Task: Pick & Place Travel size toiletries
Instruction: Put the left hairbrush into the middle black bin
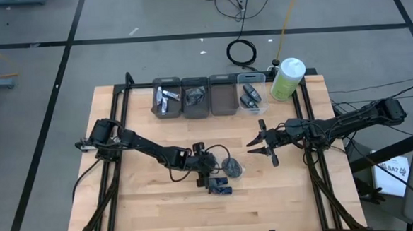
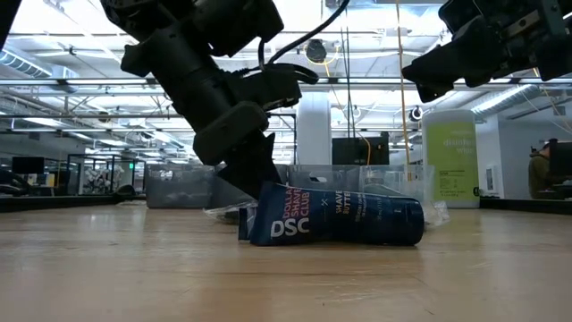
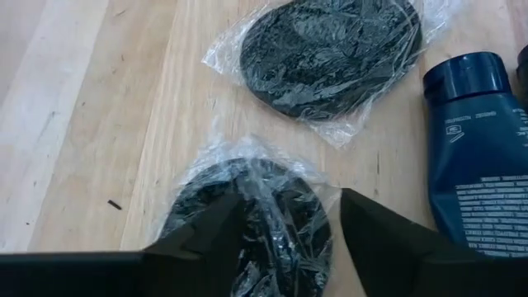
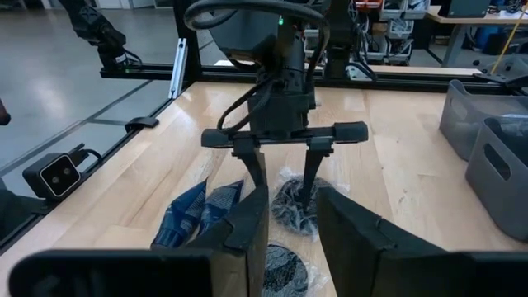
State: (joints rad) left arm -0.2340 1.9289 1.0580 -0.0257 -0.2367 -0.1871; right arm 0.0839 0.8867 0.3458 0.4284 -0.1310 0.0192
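Two dark round discs in clear wrap lie flat on the wooden table. My left gripper (image 3: 289,235) is open and comes down on the nearer disc (image 3: 272,210), one finger on each side of its middle. The other disc (image 3: 330,49) lies just beyond it, also seen from above (image 1: 232,167). Dark blue packets (image 1: 221,187) lie beside them, printed face toward the low camera (image 2: 331,219). My right gripper (image 1: 261,144) hangs open and empty above the table, right of the discs. My left gripper comes slanting down from the table's left. One finger (image 3: 210,235) lies over the side of the wrapped disc, on its crinkled wrap (image 3: 247,177). The other finger (image 3: 375,239) stands at the wrap's edge. The disc lies on the table; whether it is pinched, I cannot tell.
Several grey bins (image 1: 195,98) stand in a row at the far edge, some holding small items. A big green bottle with a white cap (image 1: 287,78) stands at their right end. A black frame rail (image 1: 315,159) runs along the table's right side.
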